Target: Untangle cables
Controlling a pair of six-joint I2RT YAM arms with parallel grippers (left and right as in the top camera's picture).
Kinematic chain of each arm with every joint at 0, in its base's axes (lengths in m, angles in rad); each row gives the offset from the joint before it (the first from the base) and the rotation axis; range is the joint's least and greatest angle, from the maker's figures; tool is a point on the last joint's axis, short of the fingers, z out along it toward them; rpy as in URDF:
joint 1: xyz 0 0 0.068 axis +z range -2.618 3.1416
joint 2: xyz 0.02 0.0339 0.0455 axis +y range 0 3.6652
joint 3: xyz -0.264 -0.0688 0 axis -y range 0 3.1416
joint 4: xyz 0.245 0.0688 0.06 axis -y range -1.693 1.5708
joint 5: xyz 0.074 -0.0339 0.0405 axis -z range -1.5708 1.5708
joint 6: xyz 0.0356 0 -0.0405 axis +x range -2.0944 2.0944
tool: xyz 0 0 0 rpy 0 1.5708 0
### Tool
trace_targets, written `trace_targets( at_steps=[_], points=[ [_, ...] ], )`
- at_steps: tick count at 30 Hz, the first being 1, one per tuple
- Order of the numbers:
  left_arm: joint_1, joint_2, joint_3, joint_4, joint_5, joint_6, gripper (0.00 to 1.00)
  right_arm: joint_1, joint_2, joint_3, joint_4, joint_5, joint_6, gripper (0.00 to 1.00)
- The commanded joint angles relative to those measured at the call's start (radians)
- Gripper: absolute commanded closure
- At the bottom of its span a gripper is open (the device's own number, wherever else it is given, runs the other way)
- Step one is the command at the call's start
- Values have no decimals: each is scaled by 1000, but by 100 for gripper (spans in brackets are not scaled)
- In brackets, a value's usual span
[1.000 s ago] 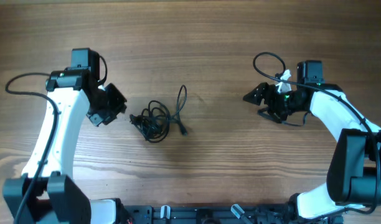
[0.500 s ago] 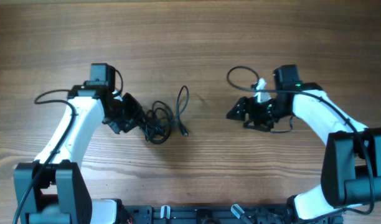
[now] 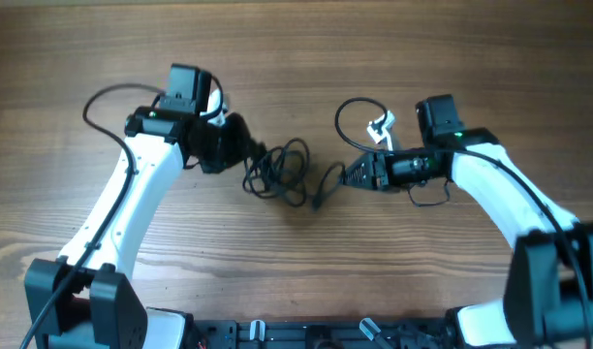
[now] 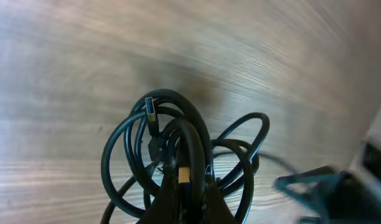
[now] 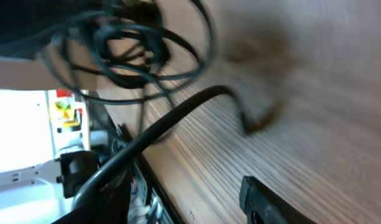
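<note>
The cables (image 3: 277,173) are a bunch of thin black looped cords at the middle of the wooden table. My left gripper (image 3: 240,147) is shut on the bunch's left side. In the left wrist view the loops (image 4: 172,143) fan out beyond the closed fingers (image 4: 185,202), with a blue plug and a yellow-tipped plug showing. A loose strand (image 3: 326,186) trails right from the bunch. My right gripper (image 3: 351,177) is open just right of that strand. In the right wrist view the strand (image 5: 178,115) runs past the left finger of the spread jaws (image 5: 187,199).
The wooden table (image 3: 296,58) runs in all directions. A thicker black wire with a white tag (image 3: 379,124) loops off the right arm. The black base rail (image 3: 296,334) lies along the near edge.
Both arms have swung inward. The left gripper closed on the bunch and carried it to the right. The right gripper moved left up to the loose strand.
</note>
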Motion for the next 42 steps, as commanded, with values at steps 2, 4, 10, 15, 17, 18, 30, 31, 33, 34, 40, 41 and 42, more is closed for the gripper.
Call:
trace_targets(
  at_steps=[2,4,10,15,17,18,30,31,33,34,40,41,42],
  points=[
    [-48,-5,21,-5,34,277,96,3,-111,32,104,-133,72,38],
    [-61,-5,21,0,34,372,96,3,-135,32,161,-213,79,36],
    [-69,-6,21,39,94,438,96,3,-161,32,373,-242,276,34],
    [-82,-5,21,119,257,671,96,3,-160,32,426,-120,452,33],
    [-87,-5,21,154,306,704,96,5,-160,31,417,-90,499,33],
    [-87,-5,21,171,328,712,96,5,-159,31,412,-87,517,33],
    [-87,-2,21,198,524,907,96,6,-121,28,362,6,741,32],
    [-87,-2,21,200,526,923,96,6,-117,24,362,18,771,32],
    [-87,-2,20,198,555,977,96,6,-115,8,363,47,838,34],
    [-87,-2,20,198,583,1013,96,9,-115,-3,362,68,878,36],
    [-85,2,20,238,780,1111,96,45,-115,-55,364,94,963,47],
    [-85,6,20,242,814,1111,96,53,-115,-57,364,95,949,49],
    [-83,21,20,248,855,1077,96,67,-115,-57,368,95,881,49]
  ],
)
